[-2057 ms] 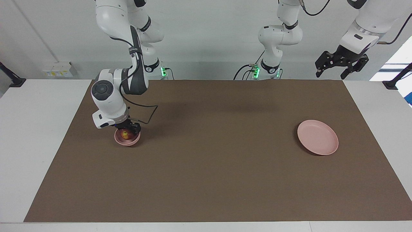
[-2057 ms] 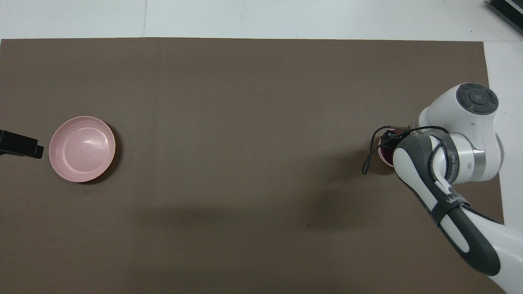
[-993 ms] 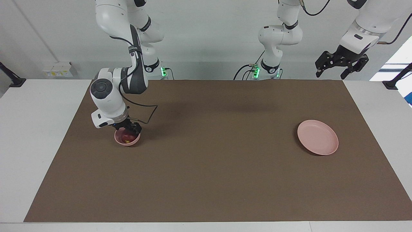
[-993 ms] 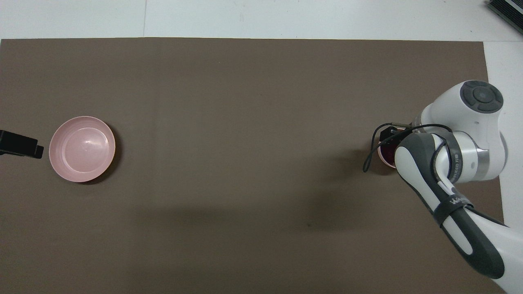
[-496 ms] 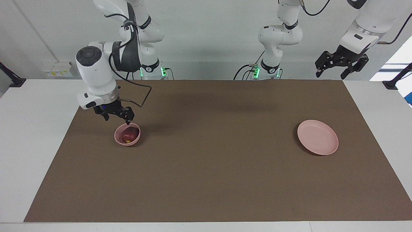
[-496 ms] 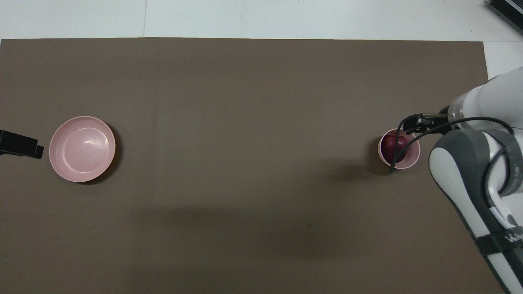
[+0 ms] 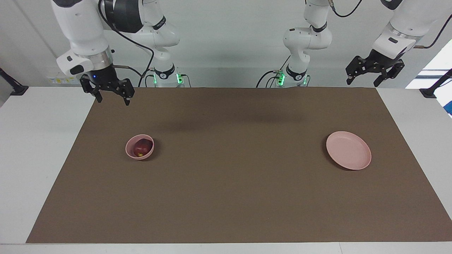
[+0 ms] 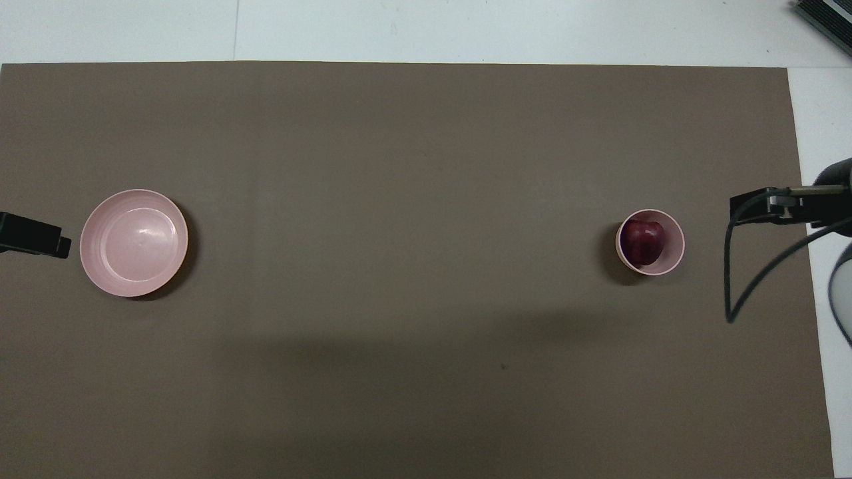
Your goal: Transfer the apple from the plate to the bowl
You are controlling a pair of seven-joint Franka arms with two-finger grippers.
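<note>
The dark red apple (image 7: 141,147) with a yellowish patch lies in the small deep pink bowl (image 7: 129,150) toward the right arm's end of the table. Both show in the overhead view: the apple (image 8: 642,241) and the bowl (image 8: 673,251). The wide flat pink plate (image 7: 348,155) sits bare toward the left arm's end; it also shows in the overhead view (image 8: 133,243). My right gripper (image 7: 113,101) is open and empty, raised high over the mat's edge at the right arm's end, apart from the bowl. My left gripper (image 7: 363,83) is open and empty and waits high over the left arm's end.
A brown mat (image 7: 233,190) covers most of the white table (image 7: 35,148). A black cable (image 8: 739,279) hangs from the right wrist over the mat beside the bowl.
My right gripper opened and let the apple go into the bowl, then rose and drew back toward the right arm's end. The left arm has not moved.
</note>
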